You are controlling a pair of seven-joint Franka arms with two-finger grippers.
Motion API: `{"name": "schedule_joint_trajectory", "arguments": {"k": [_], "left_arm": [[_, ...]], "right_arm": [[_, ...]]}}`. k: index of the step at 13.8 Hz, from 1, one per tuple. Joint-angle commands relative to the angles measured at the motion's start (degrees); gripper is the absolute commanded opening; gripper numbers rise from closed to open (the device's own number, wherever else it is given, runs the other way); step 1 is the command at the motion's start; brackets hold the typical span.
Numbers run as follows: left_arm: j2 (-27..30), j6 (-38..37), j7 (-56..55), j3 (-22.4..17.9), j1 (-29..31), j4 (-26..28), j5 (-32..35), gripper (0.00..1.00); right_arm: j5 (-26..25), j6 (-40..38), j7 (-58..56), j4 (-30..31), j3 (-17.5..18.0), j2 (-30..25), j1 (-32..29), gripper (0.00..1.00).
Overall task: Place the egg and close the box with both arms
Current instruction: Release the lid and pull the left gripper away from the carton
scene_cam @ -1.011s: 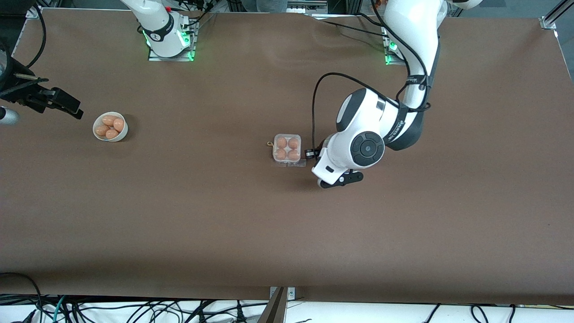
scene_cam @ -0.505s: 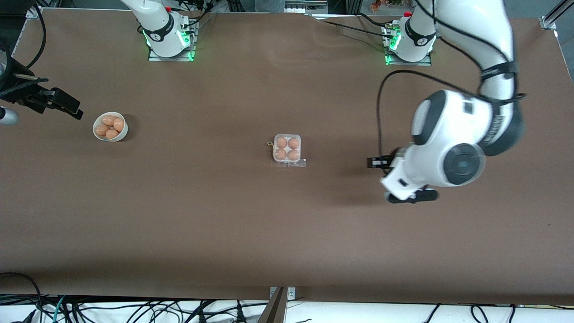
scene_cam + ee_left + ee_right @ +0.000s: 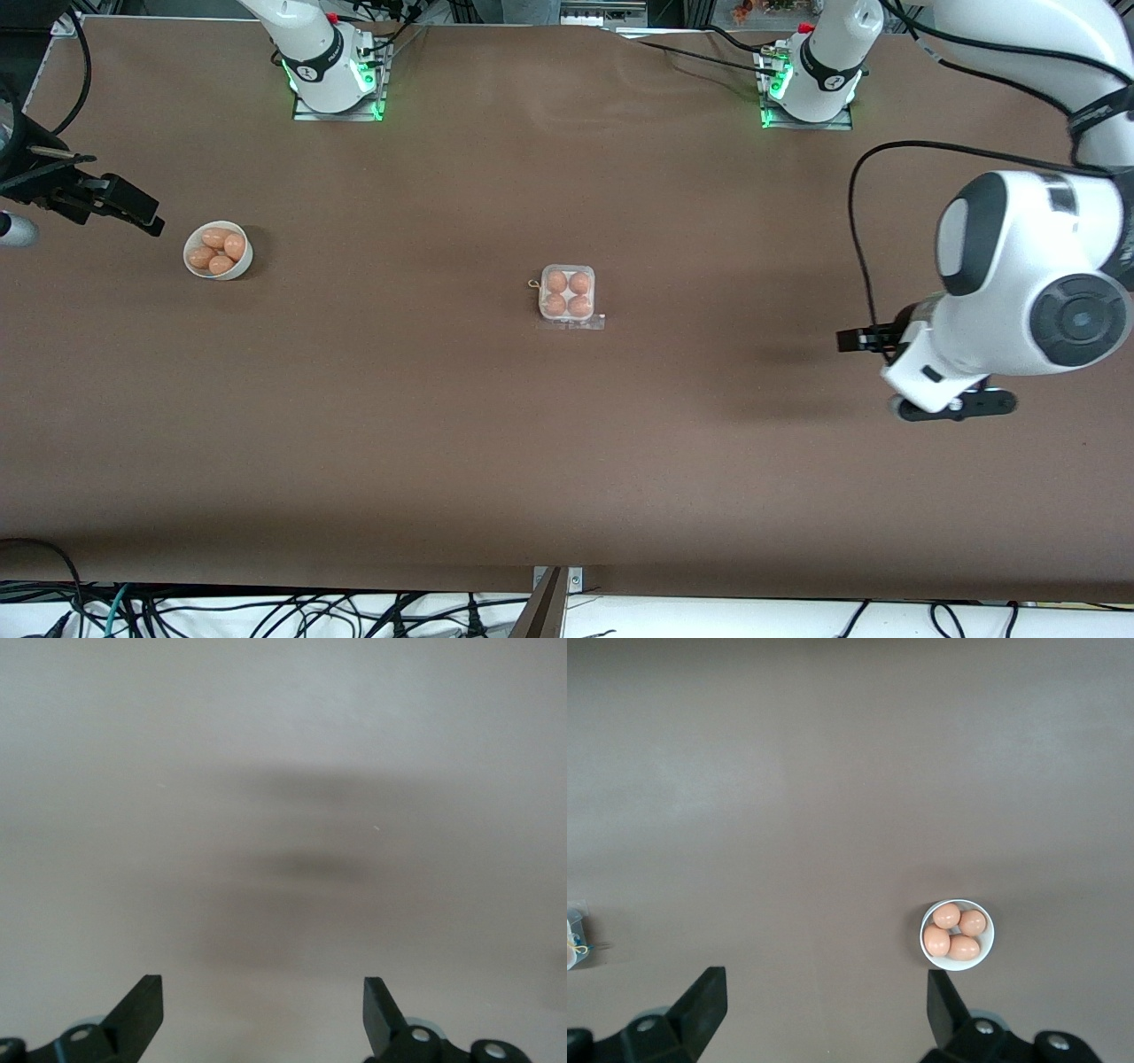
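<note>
The box (image 3: 568,296) sits mid-table, each cell holding an orange-brown egg (image 3: 555,282); its clear lid looks to be down over them. A sliver of it shows at the edge of the right wrist view (image 3: 574,932). My left gripper (image 3: 856,339) is open and empty, up over bare table toward the left arm's end, well away from the box; its wrist view shows only table between the fingers (image 3: 142,1005). My right gripper (image 3: 142,215) waits open and empty above the table's right-arm end, beside the bowl of eggs.
A round white bowl (image 3: 240,265) with several loose eggs stands toward the right arm's end, also seen in the right wrist view (image 3: 989,950). Both arm bases (image 3: 335,75) stand along the table edge farthest from the front camera. Cables hang below the nearest edge.
My left arm has drawn away from beside the box, swinging toward the left arm's end of the table. The box, the bowl and my right gripper have not moved.
</note>
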State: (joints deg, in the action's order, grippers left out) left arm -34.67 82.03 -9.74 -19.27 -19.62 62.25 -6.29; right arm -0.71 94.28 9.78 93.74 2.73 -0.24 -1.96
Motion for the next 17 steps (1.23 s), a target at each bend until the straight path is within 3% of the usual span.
{"name": "schedule_joint_trajectory", "arguments": {"k": [1, 4, 6, 13, 17], "left_arm": [[4.7, -0.2, 3.0, 2.2, 5.4, 0.4, 1.6, 1.0], [8.8, 1.8, 8.5, 8.6, 14.0, 3.2, 2.3, 1.0], [13.6, 8.0, 9.2, 11.4, 16.3, 10.7, 3.9, 1.0], [25.1, 16.1, 8.7, 15.7, 16.6, 28.1, 4.9, 1.0], [29.7, 16.4, 8.9, 15.8, 17.3, 34.9, 4.8, 1.0]], "right_arm": [[0.4, 0.3, -1.1, -0.3, 0.1, 0.1, -0.4, 1.0], [0.4, 0.3, -1.2, -0.3, 0.0, 0.1, -0.4, 1.0], [0.4, 0.3, -1.2, -0.3, 0.0, 0.1, -0.4, 1.0], [0.4, 0.3, -1.2, -0.3, 0.0, 0.1, -0.5, 1.0], [0.4, 0.3, -1.2, -0.3, 0.0, 0.1, -0.5, 1.0]]}}
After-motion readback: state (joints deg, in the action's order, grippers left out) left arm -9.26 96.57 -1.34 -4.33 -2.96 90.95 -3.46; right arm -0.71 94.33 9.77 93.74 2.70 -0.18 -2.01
